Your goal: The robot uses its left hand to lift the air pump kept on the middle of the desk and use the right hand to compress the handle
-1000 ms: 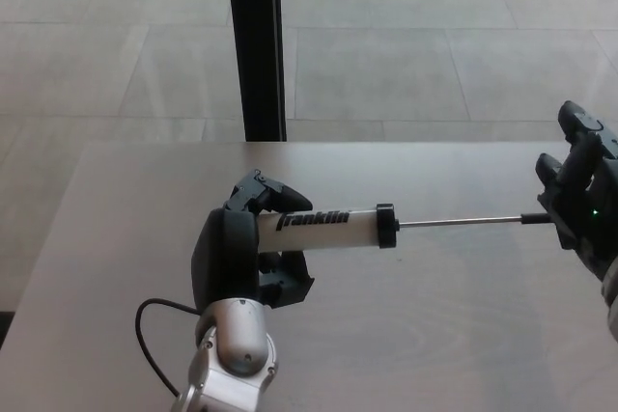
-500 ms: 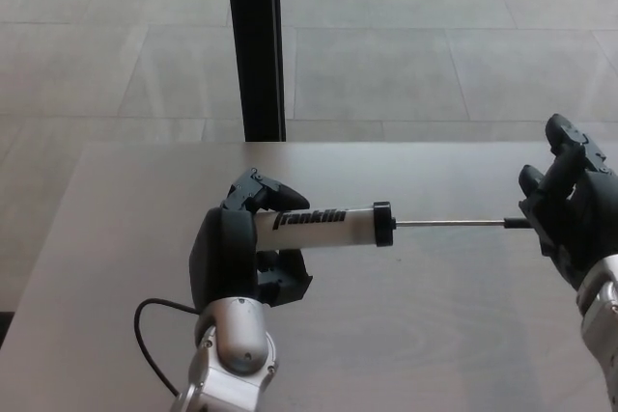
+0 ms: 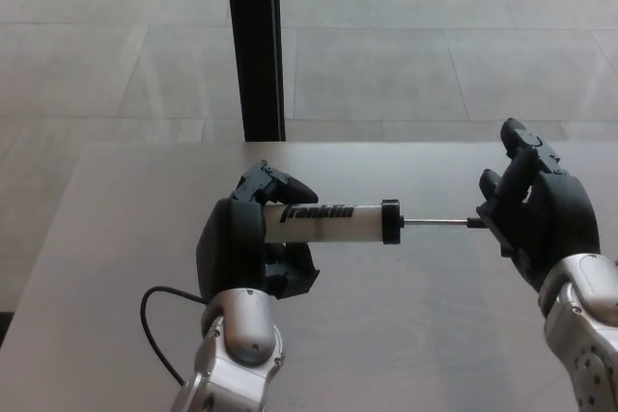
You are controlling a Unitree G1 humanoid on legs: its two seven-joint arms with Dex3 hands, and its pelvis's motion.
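Note:
The air pump (image 3: 333,222) is a white cylinder with black "Franklin" lettering and a black end cap, held level above the desk (image 3: 116,238). My left hand (image 3: 253,248) is shut on the barrel's left end. A thin metal rod (image 3: 436,223) runs right from the cap to the handle, which is hidden inside my right hand (image 3: 531,214). That hand is spread open around the handle, one finger raised above it. Only a short length of rod shows between cap and hand.
A black vertical post (image 3: 255,45) stands behind the desk's far edge. A black cable (image 3: 154,320) loops beside my left wrist. Beyond the desk lies a tiled floor (image 3: 435,45).
My right hand has moved left toward the pump barrel, pushing the handle in, so the exposed rod is much shorter. The left hand keeps its hold on the barrel.

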